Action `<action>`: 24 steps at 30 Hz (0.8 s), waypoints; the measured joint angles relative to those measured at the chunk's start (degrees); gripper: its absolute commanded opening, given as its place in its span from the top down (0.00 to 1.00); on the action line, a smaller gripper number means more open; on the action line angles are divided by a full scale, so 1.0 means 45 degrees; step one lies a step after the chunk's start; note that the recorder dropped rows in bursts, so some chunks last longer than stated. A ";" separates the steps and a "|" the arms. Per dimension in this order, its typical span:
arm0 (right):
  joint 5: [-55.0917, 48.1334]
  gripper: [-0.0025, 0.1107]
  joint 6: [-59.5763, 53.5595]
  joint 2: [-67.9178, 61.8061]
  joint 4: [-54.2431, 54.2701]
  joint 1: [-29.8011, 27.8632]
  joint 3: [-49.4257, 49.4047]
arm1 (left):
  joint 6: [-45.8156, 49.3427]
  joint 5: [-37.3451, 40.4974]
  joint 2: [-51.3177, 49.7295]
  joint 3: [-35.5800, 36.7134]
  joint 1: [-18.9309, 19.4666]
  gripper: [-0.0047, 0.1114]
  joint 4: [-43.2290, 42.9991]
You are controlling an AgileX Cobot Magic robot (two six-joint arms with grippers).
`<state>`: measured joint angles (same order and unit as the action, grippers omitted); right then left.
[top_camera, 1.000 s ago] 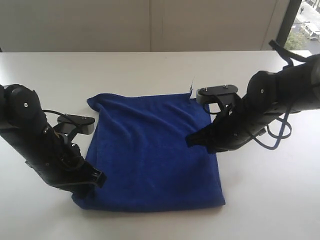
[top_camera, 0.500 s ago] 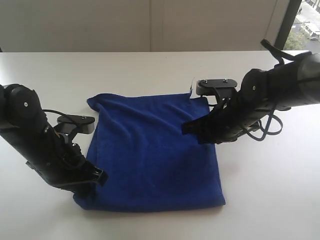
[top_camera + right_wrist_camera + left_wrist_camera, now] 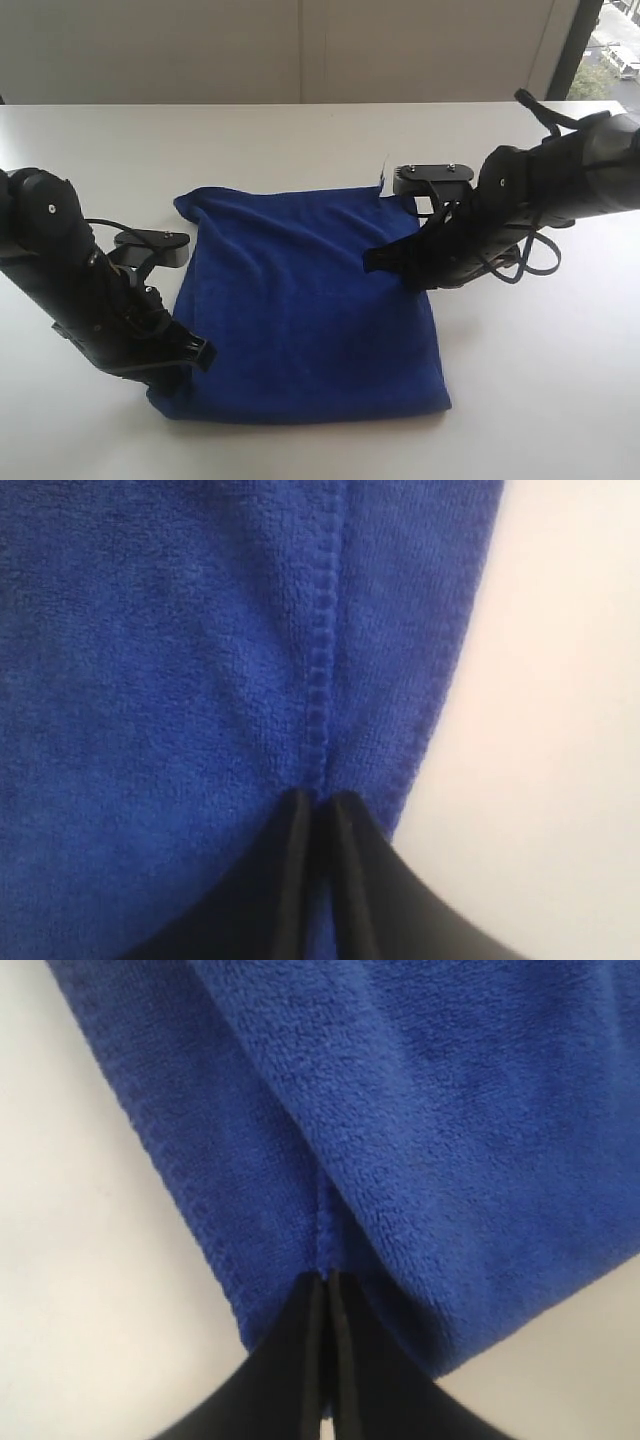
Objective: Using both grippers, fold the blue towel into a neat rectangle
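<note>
Blue towel (image 3: 305, 300) lies flat on the white table (image 3: 300, 130), in the middle between the two arms, and its shape is almost a square. A small white tag (image 3: 384, 178) stands out at its far right corner.

The left gripper (image 3: 188, 356) is low at the near left corner of the blue towel. In the left wrist view its fingers (image 3: 290, 1360) are pressed together with only a thin line between them. A small pucker of the cloth runs into the tips, so it has hold of the towel there.

The right gripper (image 3: 373, 260) is over the right part of the towel, a little inside the right edge. In the right wrist view its two fingers (image 3: 280, 880) are almost closed, with a narrow gap. The stitched hem (image 3: 322, 660) goes straight into this gap, and the cloth seems pinched between them.
</note>
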<state>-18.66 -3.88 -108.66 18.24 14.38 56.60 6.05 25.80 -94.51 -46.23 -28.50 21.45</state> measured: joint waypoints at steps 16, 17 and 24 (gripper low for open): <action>-0.0158 0.98 -0.0019 0.0761 -0.0773 0.0000 0.0000 | 0.0000 -0.0023 0.0000 0.0000 0.0000 0.96 0.0010; -0.0181 0.98 -0.0019 0.0761 -0.0874 0.0000 0.0000 | 0.0000 -0.0023 0.0000 0.0000 0.0000 0.96 0.0035; -0.0234 0.82 -0.0019 0.0761 -0.1419 0.0000 0.0000 | 0.0000 -0.0023 0.0000 0.0000 0.0000 0.96 0.0032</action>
<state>-19.71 -3.96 -105.23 11.85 14.38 56.60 6.05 25.69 -94.51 -46.23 -28.50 21.60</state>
